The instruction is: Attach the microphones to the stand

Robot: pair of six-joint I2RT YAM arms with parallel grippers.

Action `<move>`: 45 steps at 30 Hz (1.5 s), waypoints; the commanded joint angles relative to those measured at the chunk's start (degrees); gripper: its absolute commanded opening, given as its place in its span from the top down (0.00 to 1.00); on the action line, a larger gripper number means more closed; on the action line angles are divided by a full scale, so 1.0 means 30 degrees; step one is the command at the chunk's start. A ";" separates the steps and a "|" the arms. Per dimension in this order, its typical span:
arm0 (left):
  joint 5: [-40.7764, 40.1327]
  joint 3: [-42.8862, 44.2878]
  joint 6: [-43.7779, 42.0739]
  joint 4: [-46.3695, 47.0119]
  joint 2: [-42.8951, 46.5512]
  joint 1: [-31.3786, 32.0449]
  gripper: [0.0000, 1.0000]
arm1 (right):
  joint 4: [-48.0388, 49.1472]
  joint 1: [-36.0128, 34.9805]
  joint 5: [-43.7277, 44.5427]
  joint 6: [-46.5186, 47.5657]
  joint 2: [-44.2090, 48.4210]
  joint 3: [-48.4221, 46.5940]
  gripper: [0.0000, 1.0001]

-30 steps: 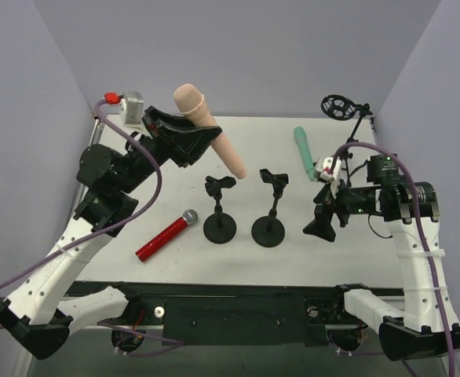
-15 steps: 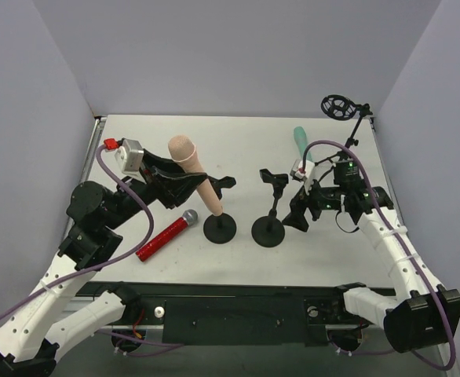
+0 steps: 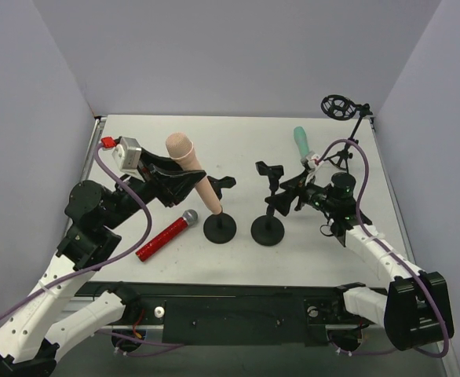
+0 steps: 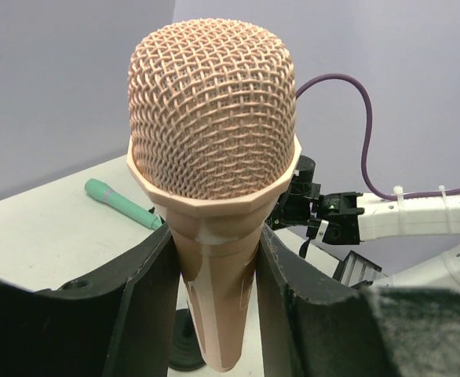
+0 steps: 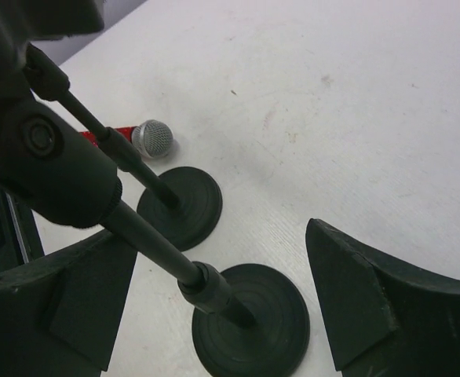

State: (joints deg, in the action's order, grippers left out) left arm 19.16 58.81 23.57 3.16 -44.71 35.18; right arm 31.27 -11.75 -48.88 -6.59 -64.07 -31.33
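Peach mic (image 4: 212,157), all pale pink with mesh head up, is clamped in the left gripper (image 4: 214,314); right gripper (image 5: 222,294) fingers are apart, straddling the pole of a stand (image 5: 250,322).

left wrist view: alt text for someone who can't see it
A pale pink microphone fills the frame head up, its handle clamped in the left gripper. Behind it a teal microphone lies on the white table, and the right arm with a purple cable shows at right.
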 commanded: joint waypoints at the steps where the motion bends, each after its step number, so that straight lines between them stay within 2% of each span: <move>1: -0.0263 0.0700 0.0549 0.1289 0.0050 -0.0037 1.00 | 0.5960 -0.0711 -0.1079 -0.1205 -0.0175 0.0483 0.20; 3: -0.0263 0.0672 0.0783 0.1524 -0.0038 -0.0037 1.00 | 0.5634 -0.0888 -0.0643 -0.0354 -0.0204 0.0629 0.22; 7: -0.0234 0.0467 0.1106 0.1992 -0.0097 -0.0037 1.00 | 0.3563 -0.0889 -0.0754 0.1167 -0.0029 0.0279 0.37; 12: -0.0088 0.0203 0.1283 0.2375 -0.0156 -0.0066 1.00 | 0.0190 -0.0713 -0.2365 0.4389 0.0235 -0.0685 0.69; 13: -0.0087 0.0232 0.1312 0.2346 -0.0127 -0.0037 1.00 | -0.1818 -0.0597 -0.3064 0.6134 0.0264 -0.1008 0.79; 14: -0.0029 0.0232 0.1167 0.2230 -0.0127 -0.0037 1.00 | -0.5057 -0.0567 -0.3274 0.7254 0.0293 -0.1968 0.82; 15: 0.0001 0.0232 0.1137 0.2199 -0.0098 -0.0037 1.00 | -0.6917 -0.0566 -0.3537 1.0571 0.0177 -0.2558 0.87; 16: 0.0001 0.0232 0.1079 0.2141 -0.0068 -0.0037 1.00 | -1.1344 -0.0595 -0.3801 1.2316 0.0118 -0.4014 0.89; 17: 0.0030 0.0232 0.1078 0.2141 -0.0068 -0.0037 1.00 | -1.2781 -0.0509 -0.3890 1.5350 -0.0259 -0.4638 0.91; 18: 0.0088 0.0232 0.1049 0.2141 -0.0068 -0.0037 1.00 | -1.5144 -0.0363 -0.4239 1.6598 -0.0437 -0.5862 0.92; 21: 0.0410 0.0290 0.1019 0.2141 -0.0272 -0.0037 1.00 | -1.8733 0.0777 -0.5996 2.0114 -0.1897 -0.8849 0.93; 22: 0.0382 0.0262 0.1048 0.2141 -0.0273 -0.0037 1.00 | -2.1672 0.0955 -0.6668 2.1373 -0.2397 -0.9762 0.93; 23: 0.0411 0.0232 0.1078 0.2141 -0.0331 -0.0037 1.00 | -2.3325 0.1102 -0.6848 2.4228 -0.3301 -1.1424 0.93; 24: 0.0469 0.0174 0.1049 0.2199 -0.0332 -0.0037 1.00 | -2.7721 0.1046 -0.6821 2.5910 -0.3948 -1.2572 0.93; 25: 0.0470 0.0173 0.1049 0.2199 -0.0361 -0.0037 1.00 | -2.9883 0.0755 -0.6763 3.0278 -0.5202 -1.4236 0.93; 26: 0.0470 0.0144 0.1078 0.2228 -0.0390 -0.0037 1.00 | -3.4168 0.0607 -0.6704 3.2061 -0.5765 -1.5152 0.93; 27: 0.0528 0.0115 0.1078 0.2257 -0.0419 -0.0037 1.00 | -3.6038 0.0286 -0.6733 3.6082 -0.7047 -1.6467 0.93; 28: 0.0499 0.0144 0.1078 0.2287 -0.0448 -0.0037 1.00 | -4.0320 0.0138 -0.6936 3.8848 -0.7698 -1.6915 0.93; 31: 0.0586 0.0144 0.1020 0.2287 -0.0536 -0.0037 1.00 | -4.0393 -0.0769 -0.7319 4.0482 -0.8905 -1.6893 0.93; 35: 0.0704 0.0203 0.0902 0.2228 -0.0654 -0.0037 1.00 | -4.0393 -0.1357 -0.7757 4.0810 -0.9462 -1.7181 0.90; 41: 0.0733 0.0232 0.0756 0.2228 -0.0859 -0.0037 1.00 | -4.0393 -0.0656 -0.8517 4.1014 -1.0457 -1.6979 0.87; 45: 0.0792 0.0145 0.0610 0.2228 -0.0859 -0.0037 1.00 | -4.0393 0.0281 -0.8812 4.1425 -1.0868 -1.5896 0.78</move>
State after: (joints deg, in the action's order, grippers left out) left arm 20.64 58.61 26.30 6.61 -47.53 35.18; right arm -73.54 -13.32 -69.30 111.26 -95.44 -81.08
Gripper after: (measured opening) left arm 0.471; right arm 0.176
